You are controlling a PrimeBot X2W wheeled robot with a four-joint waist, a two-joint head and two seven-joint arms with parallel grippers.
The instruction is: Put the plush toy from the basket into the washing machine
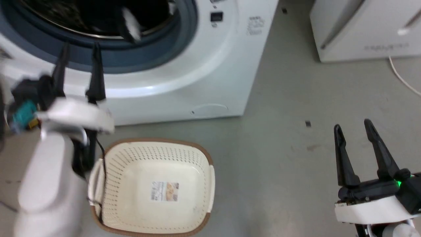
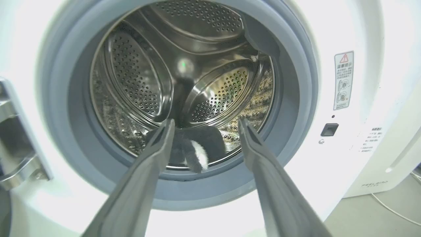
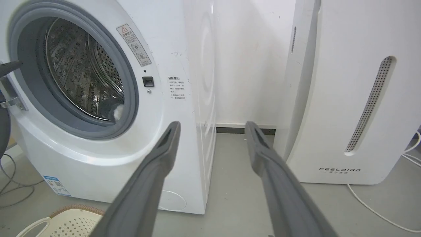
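The black-and-white plush toy (image 2: 197,148) lies at the front of the washing machine (image 1: 204,65) drum, just behind the grey seal (image 2: 296,98); it also shows as the toy (image 1: 130,26) and the toy (image 3: 113,110). My left gripper (image 1: 80,47) is open in front of the drum mouth, nothing between its fingers, and in its wrist view the gripper (image 2: 205,123) points at the toy from outside the seal. The cream basket (image 1: 154,187) stands on the floor below the machine with just its label inside. My right gripper (image 1: 353,126) is open over the floor at the lower right.
The white FEELBIRD appliance (image 3: 345,98) stands right of the machine, with a white cable (image 1: 403,79) on the grey floor. The door hinge bracket (image 2: 16,158) sits left of the drum opening. Bare floor lies between basket and right gripper.
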